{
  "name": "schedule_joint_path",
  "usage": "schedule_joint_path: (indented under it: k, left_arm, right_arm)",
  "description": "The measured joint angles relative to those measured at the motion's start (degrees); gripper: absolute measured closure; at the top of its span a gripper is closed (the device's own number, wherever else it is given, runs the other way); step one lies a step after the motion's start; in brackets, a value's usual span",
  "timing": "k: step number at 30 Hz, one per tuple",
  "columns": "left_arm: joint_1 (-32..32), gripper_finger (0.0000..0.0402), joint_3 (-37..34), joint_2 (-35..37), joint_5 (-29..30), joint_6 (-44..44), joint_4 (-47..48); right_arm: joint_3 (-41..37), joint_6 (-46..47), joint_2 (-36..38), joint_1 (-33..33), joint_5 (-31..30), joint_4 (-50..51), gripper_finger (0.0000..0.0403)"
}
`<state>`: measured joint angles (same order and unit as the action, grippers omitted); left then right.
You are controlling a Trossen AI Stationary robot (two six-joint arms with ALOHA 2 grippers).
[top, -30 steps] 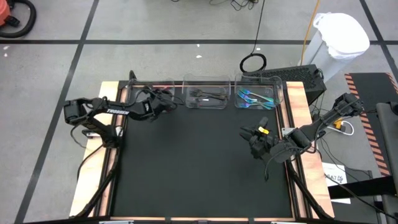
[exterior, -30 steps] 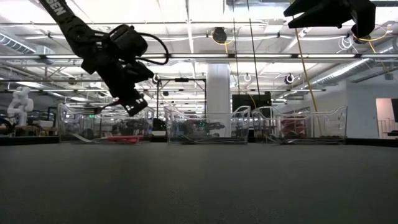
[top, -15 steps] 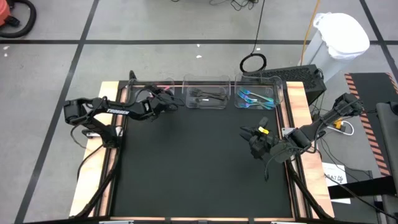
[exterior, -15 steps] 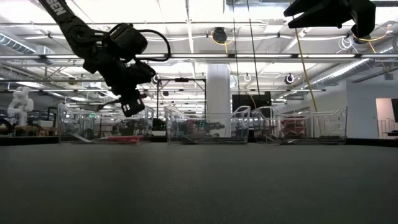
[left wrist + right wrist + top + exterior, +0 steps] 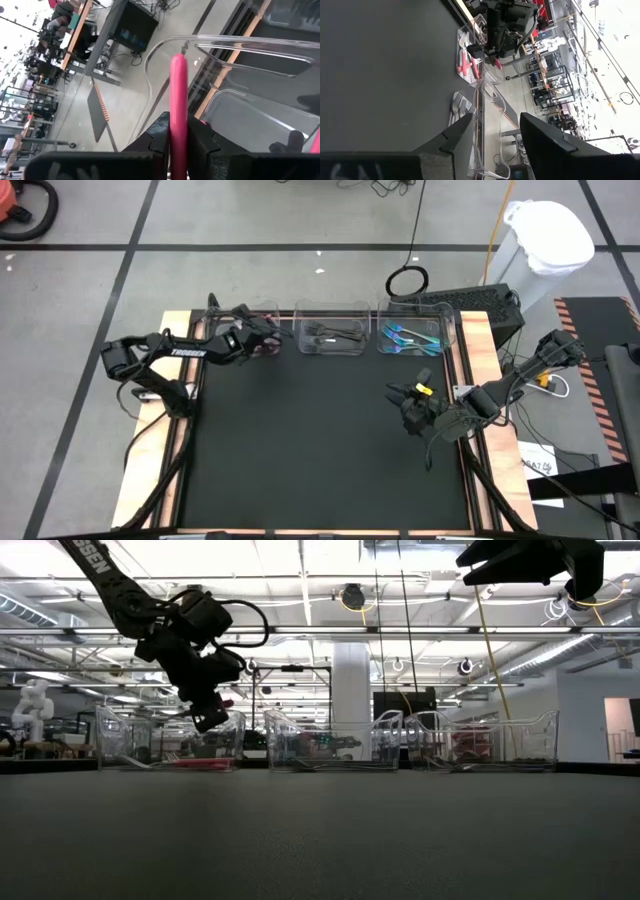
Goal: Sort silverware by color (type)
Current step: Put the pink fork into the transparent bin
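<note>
A flat black mat (image 5: 320, 440) covers the wooden-edged table (image 5: 178, 320) almost from side to side. Three clear plastic bins stand in a row along its far edge: one at the far left corner (image 5: 228, 322), one in the middle (image 5: 335, 332) and one at the far right corner (image 5: 418, 335).

The scene is lit brightly and evenly from overhead; ceiling lights (image 5: 300, 580) are blown out to white in the low view. Shadows are barely cast on the matte table (image 5: 320, 440). Glare is seen on the clear bin (image 5: 225, 45), and nearby fingers (image 5: 200, 145) are blurred.
</note>
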<state>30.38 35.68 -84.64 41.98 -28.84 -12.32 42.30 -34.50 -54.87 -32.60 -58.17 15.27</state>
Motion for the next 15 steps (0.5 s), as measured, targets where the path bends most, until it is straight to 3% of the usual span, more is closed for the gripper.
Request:
schedule_joint_path:
  k: [10,15]
  left_arm:
    - [-0.2,0.0276,0.0,0.0,0.7,2.7,0.0]
    - [-3.3,0.0245,0.0,0.0,5.2,4.6,0.0]
  right_arm:
    - [0.0,0.8,0.0,0.0,0.0,0.0,0.0243]
    - [0.0,0.9,0.0,0.0,0.0,0.0,0.0243]
